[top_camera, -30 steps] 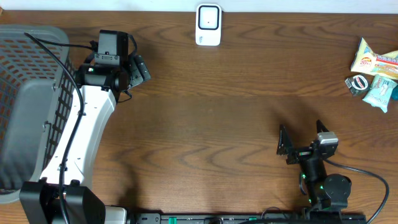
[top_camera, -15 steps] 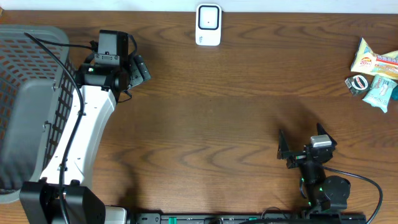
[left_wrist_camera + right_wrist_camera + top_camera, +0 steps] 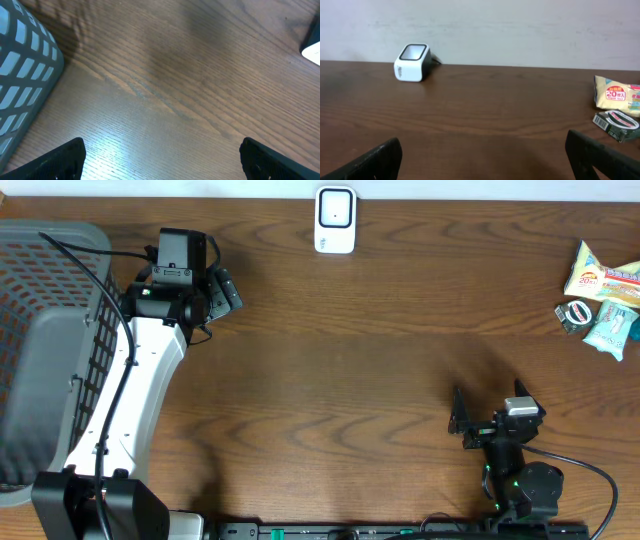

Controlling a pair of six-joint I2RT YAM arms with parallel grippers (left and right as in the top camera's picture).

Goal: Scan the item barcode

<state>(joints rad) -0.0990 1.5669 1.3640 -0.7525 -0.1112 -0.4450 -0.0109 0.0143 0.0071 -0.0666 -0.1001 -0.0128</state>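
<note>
The white barcode scanner (image 3: 335, 220) stands at the table's back edge, also seen in the right wrist view as the scanner (image 3: 412, 62). At the far right lie three items: a yellow packet (image 3: 604, 277), a dark roll-like pack (image 3: 573, 315) and a teal packet (image 3: 612, 327). My right gripper (image 3: 488, 405) hovers near the front edge, open and empty, well short of the items. In its own view the gripper (image 3: 485, 160) shows only bare wood between its fingers. My left gripper (image 3: 215, 295) is open and empty beside the basket; its wrist view (image 3: 162, 165) shows table and the basket's mesh wall.
A grey mesh basket (image 3: 60, 235) fills the left side, and its wall (image 3: 22, 75) is close to my left fingers. A pale wall rises behind the table's back edge. Dark wood stretches between both grippers.
My right gripper has drawn back slightly toward the front edge and turned a little. The left arm, scanner and items have not moved.
</note>
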